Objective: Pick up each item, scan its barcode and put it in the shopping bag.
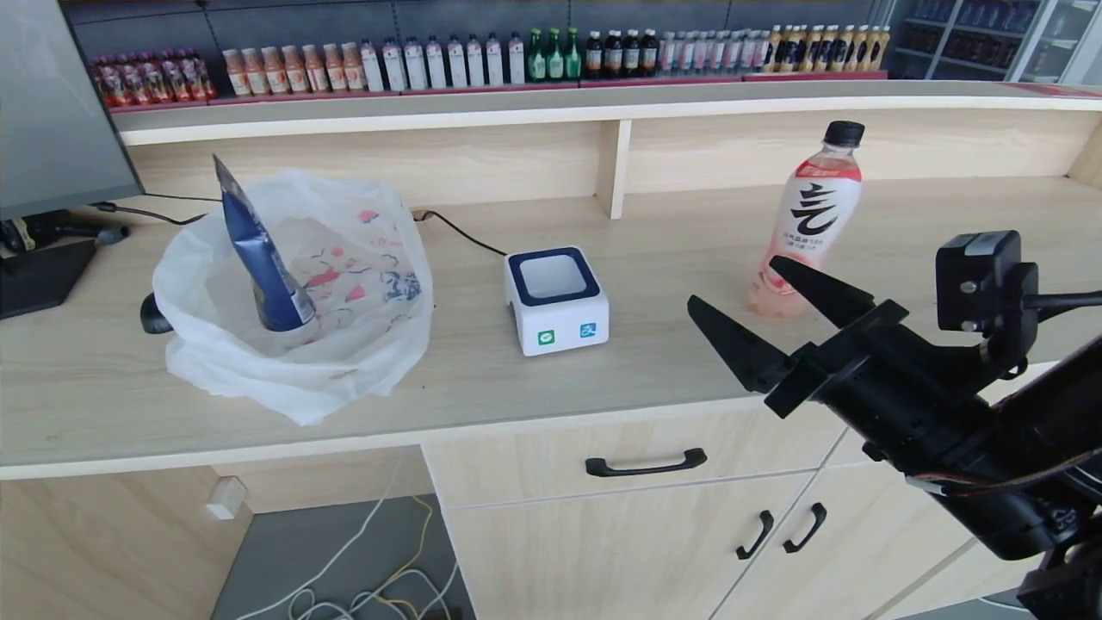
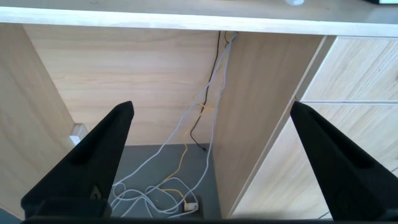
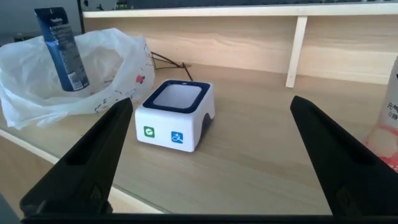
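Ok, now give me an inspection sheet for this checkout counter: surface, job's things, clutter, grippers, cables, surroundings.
Surface: light wood counter.
Job's things: bottle upright at the right; scanner mid-counter; bag open at the left, a pouch standing in it.
Clutter: monitor at the far left; small black object beside the bag.
Grippers: right gripper open, empty, near the bottle; left gripper open, empty, below the counter's edge.
Cables: black cable runs from behind the scanner toward the bag; loose wires on the floor under the counter.
Surroundings: rows of drinks behind; drawers under the counter.
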